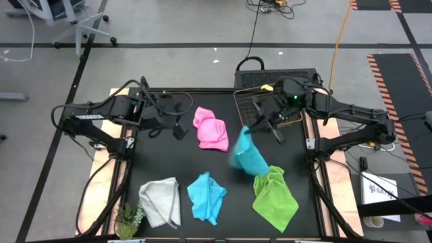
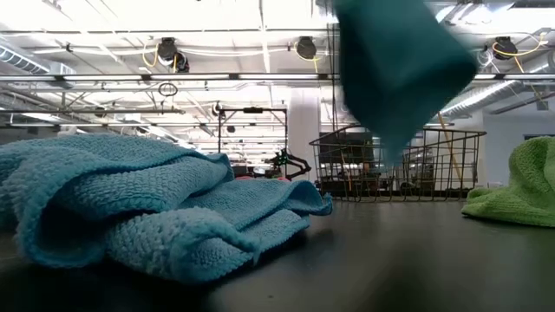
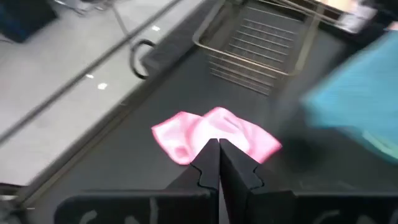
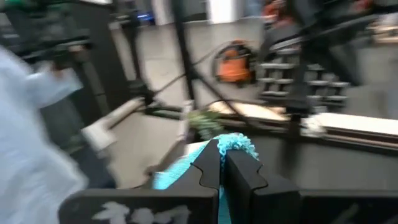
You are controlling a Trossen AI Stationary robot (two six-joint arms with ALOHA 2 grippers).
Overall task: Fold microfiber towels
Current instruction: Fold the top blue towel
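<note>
My right gripper (image 1: pixel 250 128) is shut on a light blue towel (image 1: pixel 247 156), which hangs blurred above the table; it also shows high in the low view (image 2: pixel 390 69). A pink towel (image 1: pixel 210 128) lies crumpled at the middle far side. My left gripper (image 1: pixel 181 131) is shut and empty just left of it, and its fingers (image 3: pixel 219 158) point at the pink towel (image 3: pixel 211 134). A second light blue towel (image 1: pixel 206 196), a white-grey towel (image 1: pixel 162 200) and a lime green towel (image 1: pixel 274 197) lie crumpled along the near side. My right gripper pinches a small bunched tuft of the light blue towel's edge (image 4: pixel 236 144) between its two fingers. The rest of the towel hangs below the fingers, lifted clear of the table. One layer or several, I cannot tell.
A wire basket (image 1: pixel 270 101) stands at the far right of the table, behind my right gripper. A small green plant (image 1: pixel 128 219) sits at the near left corner. Bare black tabletop (image 1: pixel 169 158) lies between the pink towel and the near row of towels.
</note>
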